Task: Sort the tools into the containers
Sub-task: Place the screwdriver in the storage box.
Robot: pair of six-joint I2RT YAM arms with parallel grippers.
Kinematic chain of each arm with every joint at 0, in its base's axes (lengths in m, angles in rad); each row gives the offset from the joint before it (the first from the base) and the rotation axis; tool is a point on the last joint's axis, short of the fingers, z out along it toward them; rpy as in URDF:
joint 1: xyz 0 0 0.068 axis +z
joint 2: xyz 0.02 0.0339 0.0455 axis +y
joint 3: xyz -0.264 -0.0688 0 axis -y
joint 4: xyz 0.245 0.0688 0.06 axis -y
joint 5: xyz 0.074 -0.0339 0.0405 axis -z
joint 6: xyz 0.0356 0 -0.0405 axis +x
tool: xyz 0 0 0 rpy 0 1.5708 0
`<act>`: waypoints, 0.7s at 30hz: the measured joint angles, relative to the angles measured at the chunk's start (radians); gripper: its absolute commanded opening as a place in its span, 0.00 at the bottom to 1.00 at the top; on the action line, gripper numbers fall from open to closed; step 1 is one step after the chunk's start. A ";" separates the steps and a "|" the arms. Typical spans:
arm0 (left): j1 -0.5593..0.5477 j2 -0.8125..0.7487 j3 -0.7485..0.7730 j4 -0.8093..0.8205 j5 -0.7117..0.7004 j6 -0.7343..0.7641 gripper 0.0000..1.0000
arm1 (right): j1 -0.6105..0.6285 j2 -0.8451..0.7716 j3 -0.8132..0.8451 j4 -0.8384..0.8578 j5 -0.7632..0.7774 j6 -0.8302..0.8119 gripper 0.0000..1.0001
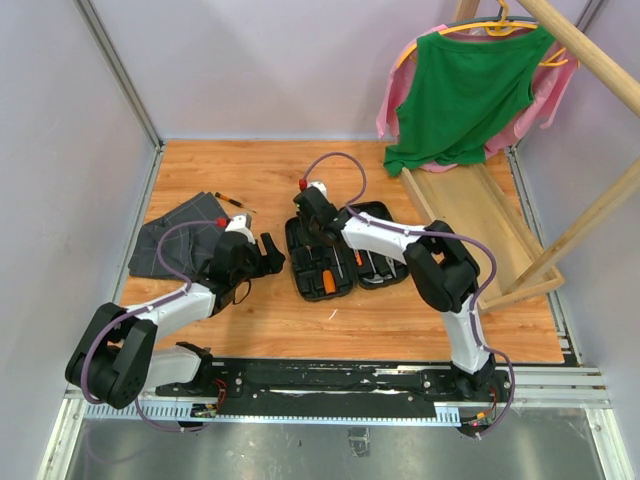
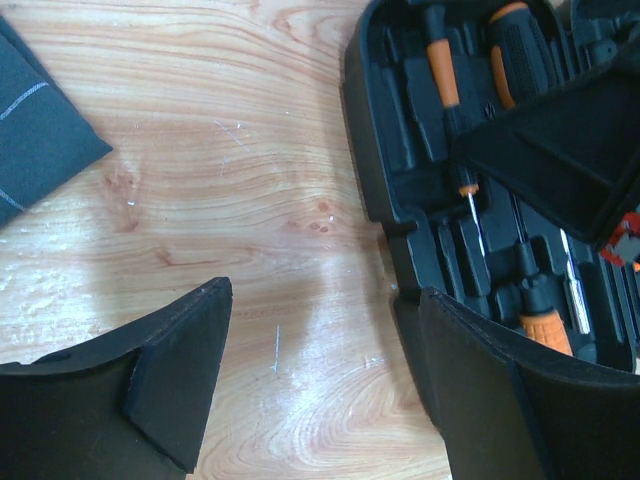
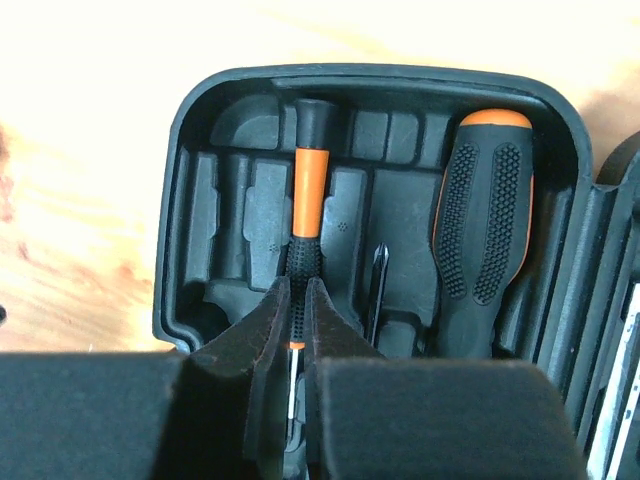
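Note:
The black tool case (image 1: 293, 262) lies open at the middle of the wooden floor, with several orange-and-black tools in its slots. My right gripper (image 3: 297, 300) is shut on a thin screwdriver (image 3: 310, 185) with an orange and black handle that lies in a slot at the case's far left end (image 3: 180, 200). A thick orange-black screwdriver (image 3: 485, 220) sits in the slot beside it. My left gripper (image 2: 320, 380) is open and empty, low over bare wood just left of the case (image 2: 358, 130). A small loose screwdriver (image 1: 232, 200) lies by the cloth.
The dark grey folded cloth (image 1: 175, 240) lies at the left, its corner showing in the left wrist view (image 2: 40, 130). The long wooden tray (image 1: 480, 215) lies flat at the right, under a green shirt (image 1: 460, 90) on a hanger. Wooden poles stand at the far right.

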 measured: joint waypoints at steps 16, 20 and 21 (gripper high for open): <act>0.000 -0.007 0.000 0.000 0.000 0.000 0.79 | 0.047 -0.135 -0.056 -0.320 -0.085 -0.027 0.13; 0.000 -0.007 0.000 0.000 -0.001 0.000 0.79 | 0.047 -0.134 -0.038 -0.363 -0.094 -0.047 0.21; 0.000 -0.007 0.000 0.000 0.000 0.000 0.79 | 0.047 -0.134 -0.032 -0.378 -0.097 -0.054 0.22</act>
